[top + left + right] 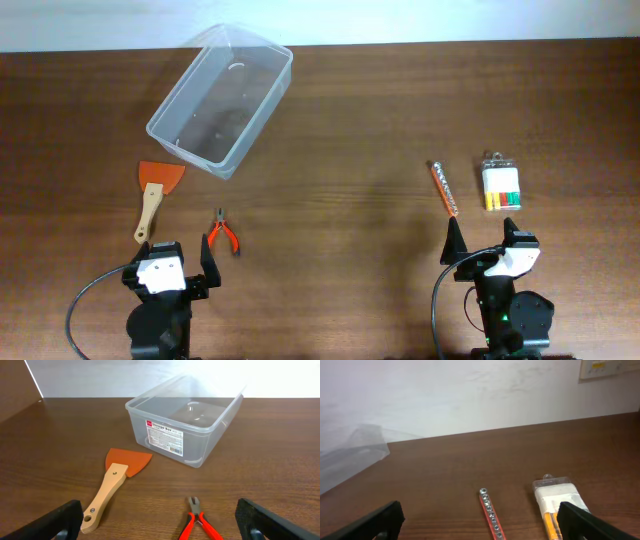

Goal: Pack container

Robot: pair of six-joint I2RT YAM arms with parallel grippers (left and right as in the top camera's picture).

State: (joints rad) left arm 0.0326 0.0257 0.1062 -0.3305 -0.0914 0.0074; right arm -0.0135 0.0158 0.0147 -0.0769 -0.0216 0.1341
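Seen from above, a dark wooden counter (330, 150) with two robot arms at its near edge.

The container (220, 100), a clear plastic tub, stands upright with its top open on the far left part of the counter. It is turned at an angle, and one corner reaches the far edge. In the left wrist view, a white and red label reading "Storage Box" shows on the short wall nearest the camera.

Just in front of that short wall lies a scraper (155, 195). Its orange blade points toward the container without touching it, and its pale wooden handle runs back toward the left arm. To the right of the handle lie small pliers (222, 233) with red grips, their nose pointing away from the arm.

The left fingers (55, 521) are spread wide apart and hold nothing. They sit well above the counter, and the scraper handle and the pliers show between them.

On the right half of the counter, well apart from the container, lies a thin orange strip (444, 189) carrying a row of small metal pieces. Just beside it, on its right, is a small clear pack (501, 185) with yellow, green and red items inside; what they are is too small to tell.

The right fingers (375, 522) are also spread wide apart and grip nothing, with the strip and the pack just beyond them.
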